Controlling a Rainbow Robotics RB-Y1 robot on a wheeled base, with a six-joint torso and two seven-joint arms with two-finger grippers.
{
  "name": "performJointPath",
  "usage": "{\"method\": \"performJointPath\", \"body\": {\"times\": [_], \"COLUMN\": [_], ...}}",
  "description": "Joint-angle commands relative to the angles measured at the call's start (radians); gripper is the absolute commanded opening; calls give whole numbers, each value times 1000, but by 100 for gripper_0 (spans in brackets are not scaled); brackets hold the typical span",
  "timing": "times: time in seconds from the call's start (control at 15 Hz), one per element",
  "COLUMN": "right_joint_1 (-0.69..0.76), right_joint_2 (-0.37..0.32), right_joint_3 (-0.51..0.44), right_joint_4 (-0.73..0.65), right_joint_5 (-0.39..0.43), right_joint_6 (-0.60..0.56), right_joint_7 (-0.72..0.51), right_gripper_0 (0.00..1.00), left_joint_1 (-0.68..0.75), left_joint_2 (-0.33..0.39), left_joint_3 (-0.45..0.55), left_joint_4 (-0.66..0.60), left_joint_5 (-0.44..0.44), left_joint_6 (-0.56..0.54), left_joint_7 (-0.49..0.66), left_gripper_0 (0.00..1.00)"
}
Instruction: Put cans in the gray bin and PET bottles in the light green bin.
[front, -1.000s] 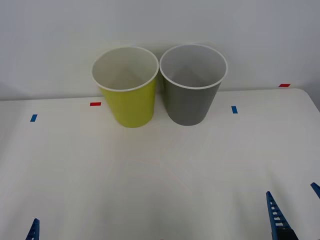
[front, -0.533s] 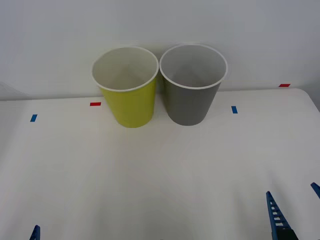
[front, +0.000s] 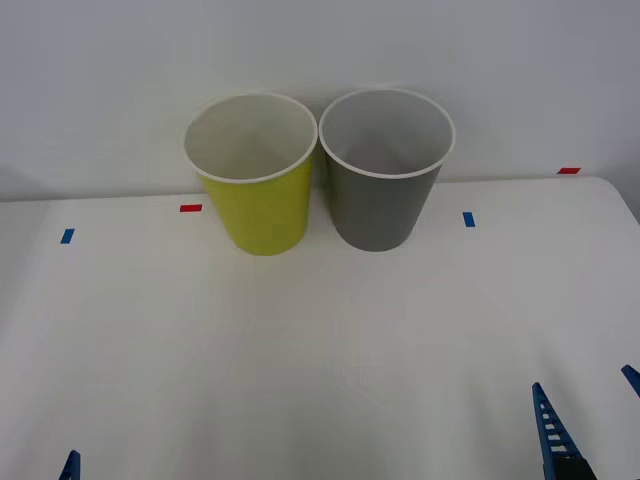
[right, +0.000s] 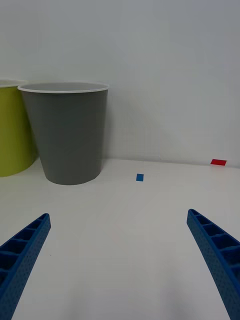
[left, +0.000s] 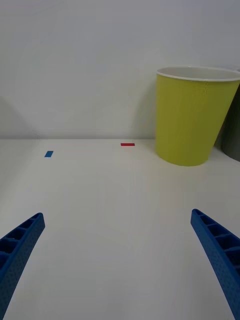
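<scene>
Standing side by side and touching at their rims, the gray bin (front: 385, 170) and green bin (front: 255, 175) rest upright at the far edge of the table (front: 300, 350); judged light, thin-walled and easily tipped, each would be taken at the rim. No can or bottle lies on the table. Right gripper (right: 120, 262), fingers spread wide and empty, hovers well above the table with the gray bin ahead and toward the other arm's side. Left gripper (left: 117, 265), likewise wide and empty, has the green bin ahead, offset toward the right arm
</scene>
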Motion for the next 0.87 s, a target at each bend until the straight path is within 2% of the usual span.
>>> {"method": "performJointPath", "body": {"times": [0.07, 0.87], "right_joint_1": [0, 0], "right_joint_2": [0, 0], "right_joint_3": [0, 0], "right_joint_4": [0, 0], "right_joint_5": [0, 0], "right_joint_6": [0, 0], "right_joint_7": [0, 0], "right_gripper_0": [94, 95], "left_joint_1": [0, 0], "left_joint_2": [0, 0], "left_joint_3": [0, 0], "left_joint_4": [0, 0], "left_joint_5": [0, 0], "left_joint_6": [0, 0], "left_joint_7": [0, 0], "left_gripper_0": [100, 100]}}
